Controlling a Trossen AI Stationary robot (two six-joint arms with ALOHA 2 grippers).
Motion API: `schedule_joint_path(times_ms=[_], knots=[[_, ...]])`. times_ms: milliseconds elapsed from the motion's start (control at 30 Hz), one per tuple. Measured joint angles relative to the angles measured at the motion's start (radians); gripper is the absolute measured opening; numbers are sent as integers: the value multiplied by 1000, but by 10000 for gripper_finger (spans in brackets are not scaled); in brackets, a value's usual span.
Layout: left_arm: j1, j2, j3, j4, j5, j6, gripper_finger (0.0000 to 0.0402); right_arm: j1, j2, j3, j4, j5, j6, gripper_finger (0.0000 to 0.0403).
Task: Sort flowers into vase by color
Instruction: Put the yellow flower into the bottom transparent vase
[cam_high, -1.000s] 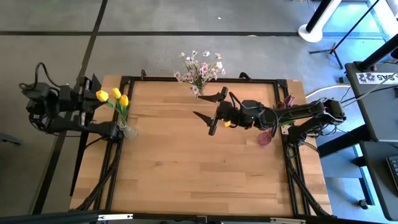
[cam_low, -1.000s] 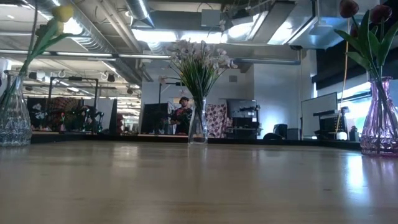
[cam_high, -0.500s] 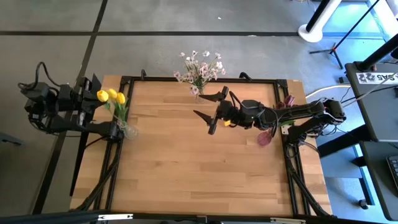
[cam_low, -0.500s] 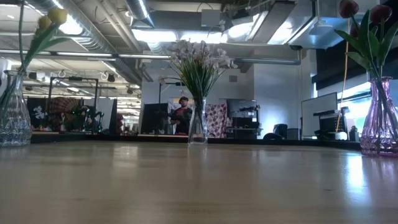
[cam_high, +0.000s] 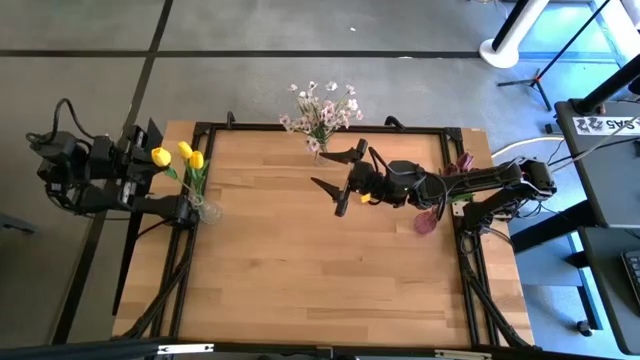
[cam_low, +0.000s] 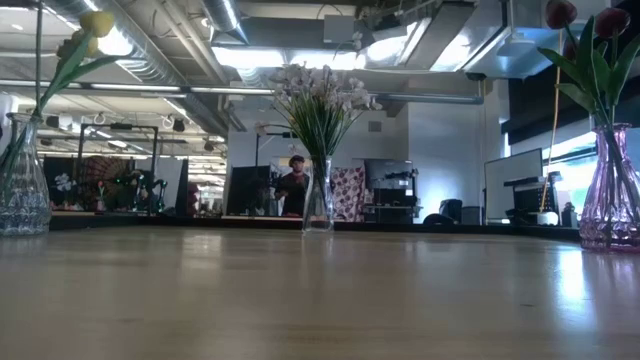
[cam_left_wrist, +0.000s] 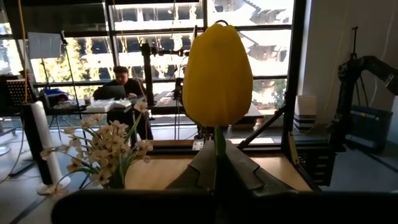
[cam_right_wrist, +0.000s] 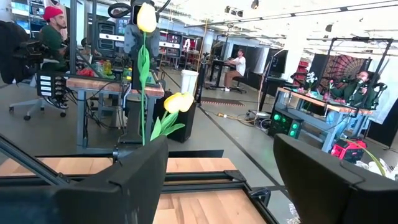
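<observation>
Yellow tulip (cam_high: 161, 156) in the left tool (cam_high: 143, 170) has drifted a bit farther out past the desk's left edge since a second ago, fingers pressed together on its stem (bloom fills the left wrist view), while two more yellow tulips (cam_high: 192, 156) stand in the clear vase (cam_high: 206, 211) at the desk's (cam_high: 300, 260) left side. Pale blossom spray (cam_high: 322, 112) sits in its vase at the far edge, maroon tulips (cam_high: 463, 160) in the pink vase (cam_high: 426, 221) on the right. Right tool (cam_high: 336, 174) hovers over the desk's middle near the spray, fingers spread wide, holding nothing.
</observation>
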Motion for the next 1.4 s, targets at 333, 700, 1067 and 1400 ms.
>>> schedule_joint_path(times_ms=[333,700,1067,1400], knots=[[0,0,22,-23,0,-15,2,0,0,0,0,0,0,289],[0,0,22,5,-37,51,2,0,0,0,0,0,0,289],[0,0,-71,-5,-93,36,2,0,0,0,-4,0,0,289],[0,0,-120,-171,-133,-221,31,0,1,0,-26,0,0,289]])
